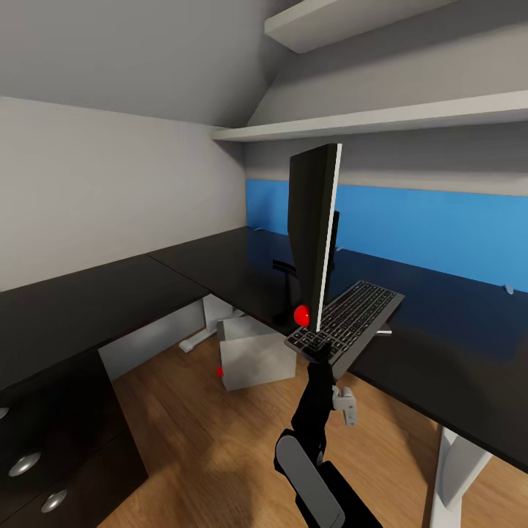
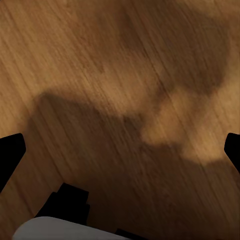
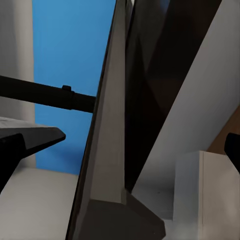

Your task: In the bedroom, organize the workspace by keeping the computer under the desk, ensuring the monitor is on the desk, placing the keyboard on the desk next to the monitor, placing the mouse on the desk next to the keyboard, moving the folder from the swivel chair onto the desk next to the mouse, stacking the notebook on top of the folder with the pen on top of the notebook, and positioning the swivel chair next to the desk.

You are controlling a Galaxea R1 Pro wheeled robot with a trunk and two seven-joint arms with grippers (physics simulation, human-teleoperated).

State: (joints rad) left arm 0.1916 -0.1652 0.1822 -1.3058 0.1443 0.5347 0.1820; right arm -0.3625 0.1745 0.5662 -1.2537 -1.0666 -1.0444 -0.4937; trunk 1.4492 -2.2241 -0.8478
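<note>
Black desk surface ran in an L along the grey wall and the blue wall panel; on it stood the monitor, turned edge-on to the head camera, its dark face toward the corner and its pale silver back showing as a thin strip, a red dot low at its near corner; the keyboard lay just beside it on the desk's near edge, its front corner overhanging the edge; directly below that corner the right arm rose from the bottom of the picture, and the right gripper met the keyboard's near end; whether it was clenched on the keyboard or merely touching could not be told there; the computer sat on the wooden floor under the desk, near the monitor's foot; dark drawers with round silver knobs stood at the left.

From the right wrist, a grey slab ran close along the camera, with the blue panel and a black rod behind it, and dark fingertips at the picture's sides, well apart; from the left wrist, plain wood boards with soft shadows, and the left gripper's fingers at both edges, spread wide, holding nothing.
</note>
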